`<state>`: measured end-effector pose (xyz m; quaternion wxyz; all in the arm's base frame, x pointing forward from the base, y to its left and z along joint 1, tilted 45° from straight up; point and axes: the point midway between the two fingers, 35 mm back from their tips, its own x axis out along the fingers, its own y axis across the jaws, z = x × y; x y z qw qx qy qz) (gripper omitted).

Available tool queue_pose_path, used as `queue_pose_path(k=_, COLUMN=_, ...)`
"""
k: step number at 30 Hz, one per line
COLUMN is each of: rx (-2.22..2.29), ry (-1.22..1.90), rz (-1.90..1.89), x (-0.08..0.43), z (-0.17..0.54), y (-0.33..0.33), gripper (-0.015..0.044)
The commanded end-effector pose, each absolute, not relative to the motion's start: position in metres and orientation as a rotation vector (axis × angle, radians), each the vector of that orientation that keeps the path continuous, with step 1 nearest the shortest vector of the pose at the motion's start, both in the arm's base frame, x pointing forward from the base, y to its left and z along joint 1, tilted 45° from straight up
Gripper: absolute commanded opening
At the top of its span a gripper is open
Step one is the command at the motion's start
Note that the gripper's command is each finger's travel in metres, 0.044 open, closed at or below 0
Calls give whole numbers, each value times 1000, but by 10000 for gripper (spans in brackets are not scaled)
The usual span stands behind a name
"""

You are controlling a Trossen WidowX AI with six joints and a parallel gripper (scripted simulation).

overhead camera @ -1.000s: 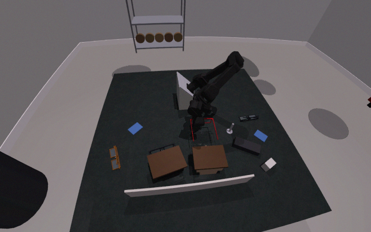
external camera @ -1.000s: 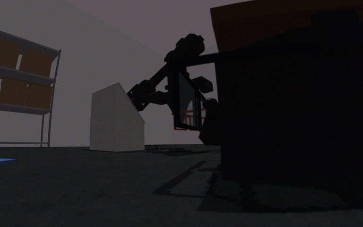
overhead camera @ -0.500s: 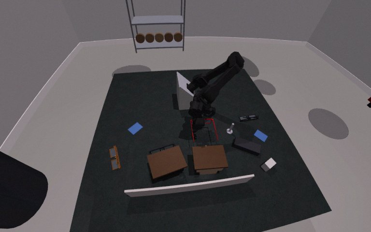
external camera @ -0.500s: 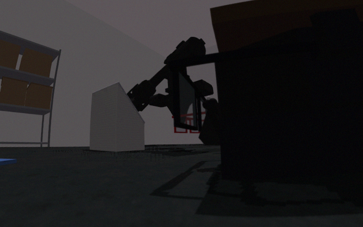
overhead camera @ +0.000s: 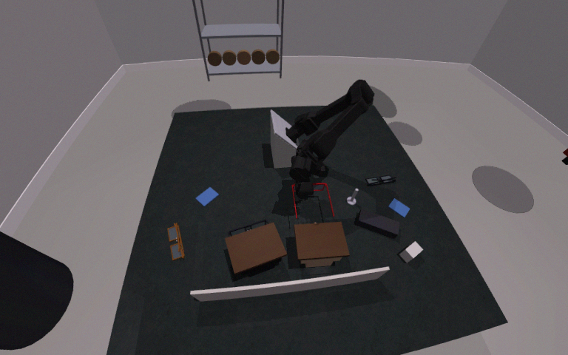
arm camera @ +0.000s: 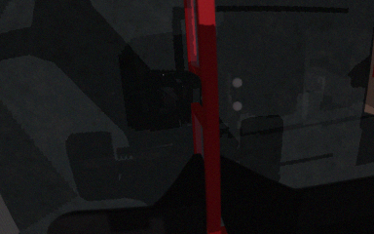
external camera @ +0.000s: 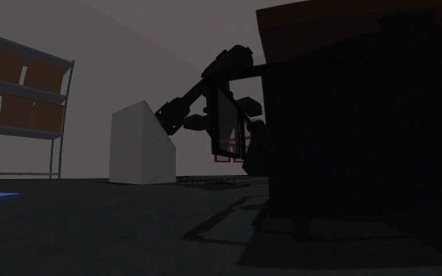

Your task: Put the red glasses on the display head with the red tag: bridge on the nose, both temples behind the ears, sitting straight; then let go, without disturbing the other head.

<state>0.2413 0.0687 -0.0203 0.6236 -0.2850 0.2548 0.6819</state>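
The pincer (overhead camera: 304,188) (arm camera: 204,161) is clenched on the red glasses (overhead camera: 320,183) (external camera: 222,161) (arm camera: 210,97), and from where I stand they hang above the dark mat (overhead camera: 234,167) (external camera: 114,227). Their front bar runs across beside it, mostly to one side, and the open arms reach out past it toward the nearer brown-topped head (overhead camera: 321,239), stopping short. The other head (overhead camera: 255,248) (external camera: 326,130), wearing black glasses (overhead camera: 254,226) (external camera: 213,120), sits diagonally off, with a narrow gap between the two. Behind the pincer rises a sloped white block (overhead camera: 282,150) (external camera: 126,146); a small pin stand (overhead camera: 352,200) is near the outer glasses arm. A wider stretch of mat lies between the pincer and a blue card (overhead camera: 207,196). Past both heads, a long white bar (overhead camera: 288,285) edges the space.
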Motion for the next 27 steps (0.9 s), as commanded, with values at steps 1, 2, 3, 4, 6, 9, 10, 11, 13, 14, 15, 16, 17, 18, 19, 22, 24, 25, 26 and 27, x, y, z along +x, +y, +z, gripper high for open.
queue_pose_path(k=1, rx=-651, ry=581, rz=1562, x=249, z=-20, y=71, gripper=0)
queue_pose_path(k=2, rx=-651, ry=581, rz=1562, x=250, z=-20, y=71, gripper=0)
queue_pose_path(k=3, rx=-651, ry=581, rz=1562, x=252, z=-20, y=71, gripper=0)
queue_pose_path(k=4, rx=-651, ry=581, rz=1562, x=253, z=-20, y=71, gripper=0)
queue_pose_path(k=6, rx=-651, ry=581, rz=1562, x=256, z=-20, y=72, gripper=0)
queue_pose_path(k=9, rx=-651, ry=580, rz=1562, x=260, z=-21, y=72, gripper=0)
queue_pose_path(k=10, rx=-651, ry=580, rz=1562, x=261, z=-21, y=72, gripper=0)
queue_pose_path(k=11, rx=-651, ry=580, rz=1562, x=262, z=-21, y=72, gripper=0)
queue_pose_path(k=13, rx=-652, ry=580, rz=1561, x=265, z=-21, y=73, gripper=0)
queue_pose_path(k=14, rx=-652, ry=580, rz=1561, x=267, z=-21, y=73, gripper=0)
queue_pose_path(k=15, rx=-652, ry=580, rz=1561, x=268, z=-21, y=73, gripper=0)
queue_pose_path(k=16, rx=-652, ry=580, rz=1561, x=269, z=-21, y=73, gripper=0)
queue_pose_path(k=17, rx=-652, ry=580, rz=1561, x=271, z=-21, y=73, gripper=0)
queue_pose_path(k=18, rx=-652, ry=580, rz=1561, x=272, z=-21, y=74, gripper=0)
queue_pose_path(k=19, rx=-652, ry=580, rz=1561, x=274, z=-21, y=74, gripper=0)
queue_pose_path(k=22, rx=-652, ry=579, rz=1561, x=278, z=-21, y=74, gripper=0)
queue_pose_path(k=24, rx=-652, ry=579, rz=1561, x=281, z=-21, y=75, gripper=0)
queue_pose_path(k=25, rx=-652, ry=579, rz=1561, x=282, z=-21, y=75, gripper=0)
queue_pose_path(k=26, rx=-652, ry=579, rz=1561, x=283, z=-21, y=75, gripper=0)
queue_pose_path(k=27, rx=-652, ry=579, rz=1561, x=285, z=-21, y=75, gripper=0)
